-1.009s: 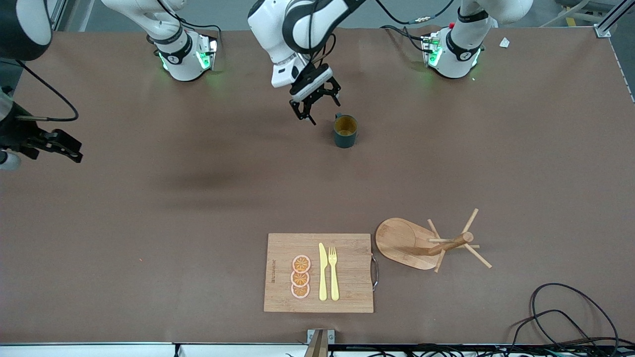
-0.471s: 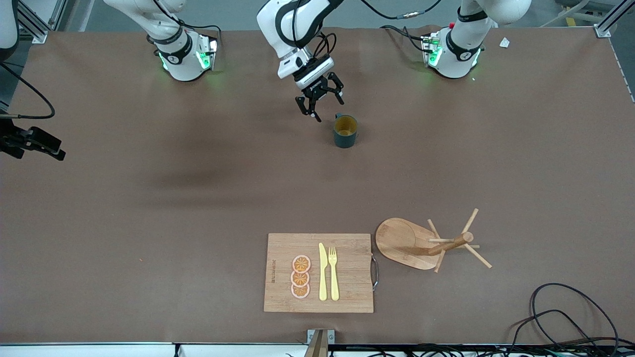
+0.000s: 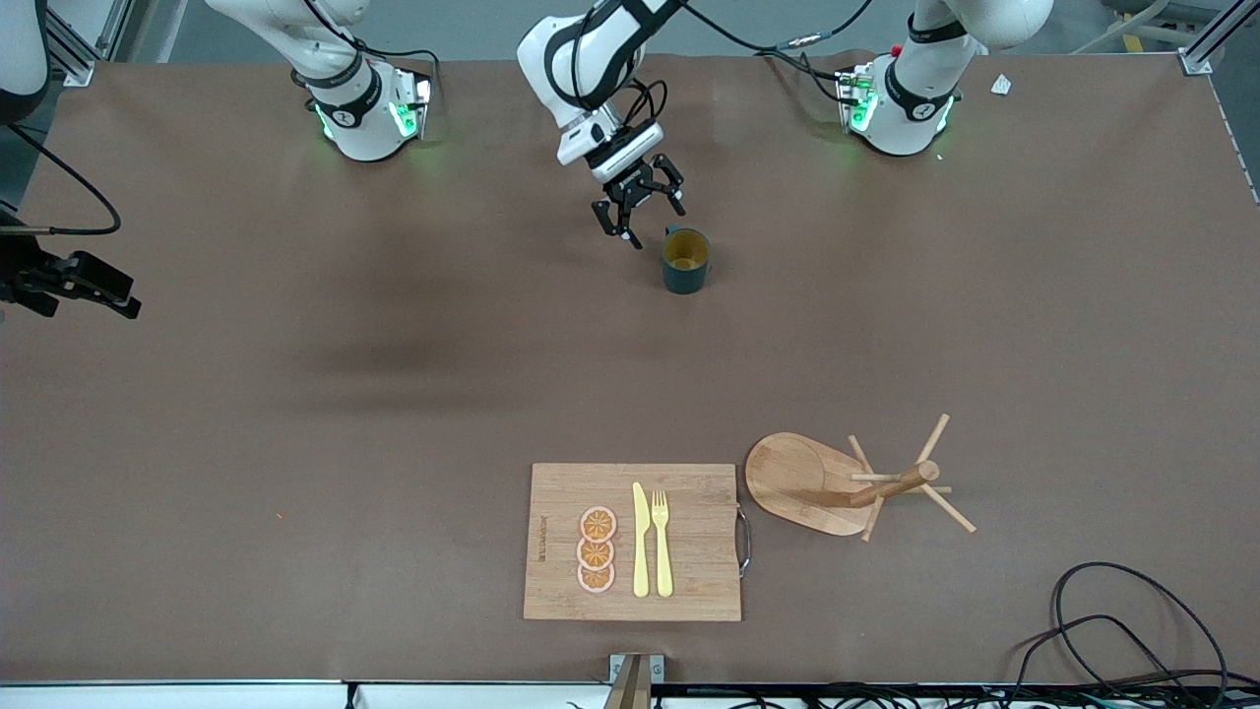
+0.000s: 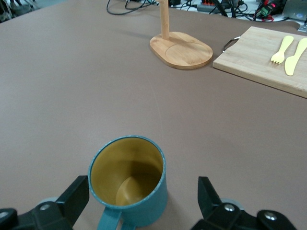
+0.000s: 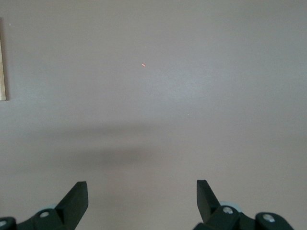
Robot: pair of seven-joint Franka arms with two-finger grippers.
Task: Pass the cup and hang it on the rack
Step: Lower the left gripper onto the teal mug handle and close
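While the right arm waits, the left arm works at the cup:
Left gripper (image 3: 640,209): jaws spread wide with nothing between them, hanging low over the table just beside the cup, on the side toward the robots' bases; in the left wrist view its two black fingers (image 4: 72,199) stand either side of the cup without touching it
Cup (image 3: 685,260): dark teal with a mustard-yellow inside, upright on the bare table, its small handle turned toward the left gripper; it sits well apart from the rack and farther from the front camera than the rack
Right gripper (image 3: 84,286): jaws wide apart and holding nothing, up over the right arm's end of the table; its wrist view shows the brown tabletop (image 5: 182,86) under it and a bit of the cutting board at the left edge
Rack (image 3: 851,483): bamboo mug tree with an oval base, central post and thin pegs, standing near the front camera
Cutting board (image 3: 689,581): rectangular, just beside the rack's base, toward the right arm's end
On the board: a yellow knife (image 3: 640,540), a yellow fork (image 3: 661,542) and three orange slices (image 3: 597,549) lying side by side
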